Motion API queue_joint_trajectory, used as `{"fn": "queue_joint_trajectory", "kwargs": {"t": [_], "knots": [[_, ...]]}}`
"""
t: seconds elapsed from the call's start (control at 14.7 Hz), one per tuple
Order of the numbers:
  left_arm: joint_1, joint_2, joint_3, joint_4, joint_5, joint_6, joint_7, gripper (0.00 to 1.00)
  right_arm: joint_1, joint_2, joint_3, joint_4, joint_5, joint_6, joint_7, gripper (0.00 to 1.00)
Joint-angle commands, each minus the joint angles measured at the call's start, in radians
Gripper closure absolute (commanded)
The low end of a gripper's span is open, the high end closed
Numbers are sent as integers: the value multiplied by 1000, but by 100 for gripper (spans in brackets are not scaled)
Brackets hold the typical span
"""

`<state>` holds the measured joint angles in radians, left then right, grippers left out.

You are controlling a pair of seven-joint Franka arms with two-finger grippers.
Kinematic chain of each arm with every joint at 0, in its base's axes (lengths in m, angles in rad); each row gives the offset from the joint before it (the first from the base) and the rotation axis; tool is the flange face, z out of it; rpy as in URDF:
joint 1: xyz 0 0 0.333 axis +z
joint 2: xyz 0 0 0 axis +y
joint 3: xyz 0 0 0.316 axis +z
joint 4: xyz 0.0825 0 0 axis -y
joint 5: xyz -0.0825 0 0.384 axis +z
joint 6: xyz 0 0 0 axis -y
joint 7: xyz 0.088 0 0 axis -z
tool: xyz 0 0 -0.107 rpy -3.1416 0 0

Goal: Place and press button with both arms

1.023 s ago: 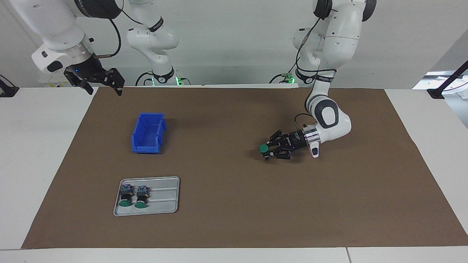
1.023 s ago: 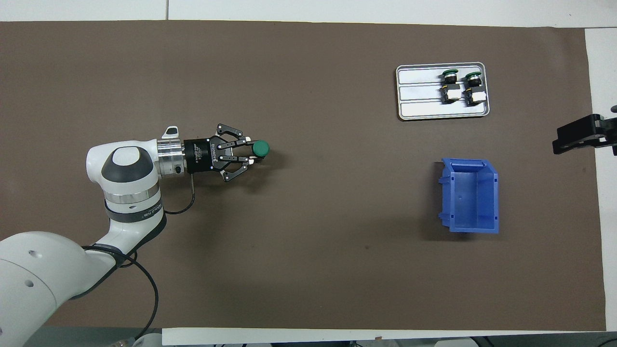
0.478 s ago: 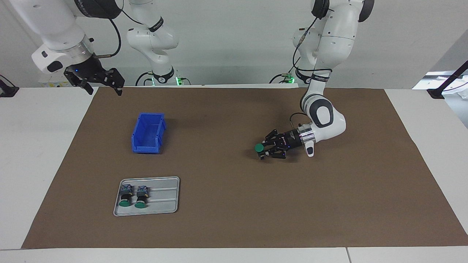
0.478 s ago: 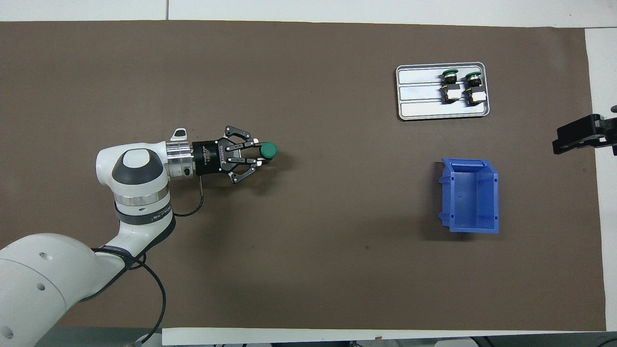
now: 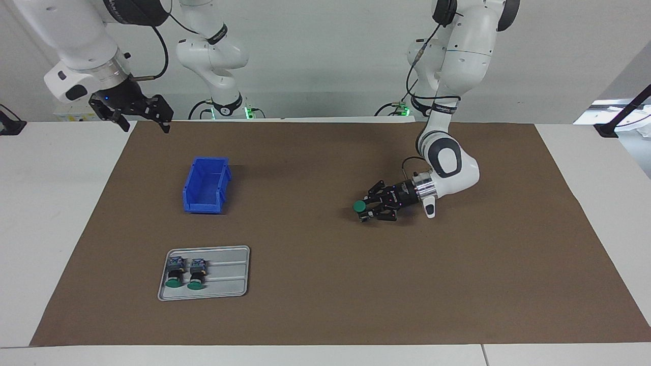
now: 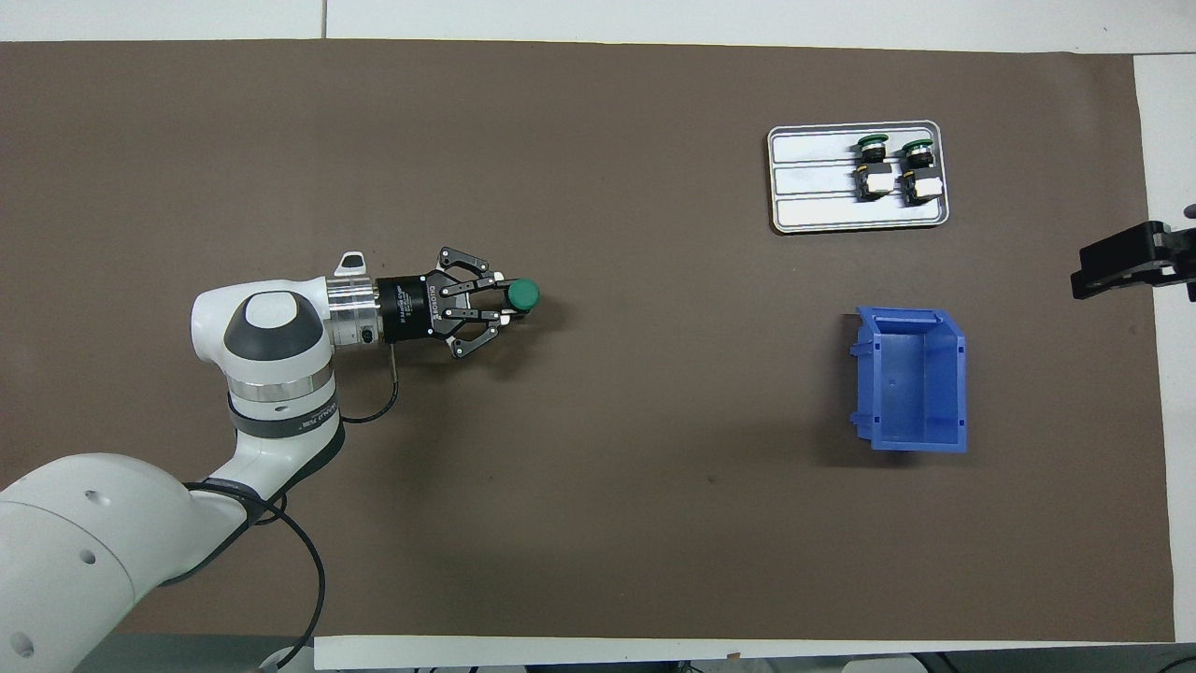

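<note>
Button (image 5: 360, 206) between the left gripper's (image 5: 367, 209) closed fingers (image 6: 492, 299), cap outward.

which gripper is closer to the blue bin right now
Right. The right gripper hangs open over the table edge just past the blue bin; the left gripper holds a green button over the mat's middle.

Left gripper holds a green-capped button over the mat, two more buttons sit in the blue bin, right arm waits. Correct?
Not quite. The two other buttons lie in the grey tray, not the blue bin; the facing view shows it. The left gripper does hold the green-capped button over the mat, and the right gripper waits.
</note>
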<state>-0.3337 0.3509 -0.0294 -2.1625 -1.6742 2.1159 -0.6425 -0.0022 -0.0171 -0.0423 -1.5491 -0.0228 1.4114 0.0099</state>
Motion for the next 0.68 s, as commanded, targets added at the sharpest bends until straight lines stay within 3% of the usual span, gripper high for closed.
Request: {"fn": "queue_joint_trajectory", "kwargs": {"t": [0.0, 0.27, 0.61], "knots": [[-4, -10, 5, -23, -27, 9, 30, 92, -4, -26, 1, -31, 4, 7, -22, 1], [1, -12, 6, -23, -25, 4, 32, 73, -4, -26, 1, -31, 4, 7, -22, 1], [21, -19, 9, -25, -22, 1, 35, 57, -4, -26, 1, -31, 4, 7, -22, 1]]}}
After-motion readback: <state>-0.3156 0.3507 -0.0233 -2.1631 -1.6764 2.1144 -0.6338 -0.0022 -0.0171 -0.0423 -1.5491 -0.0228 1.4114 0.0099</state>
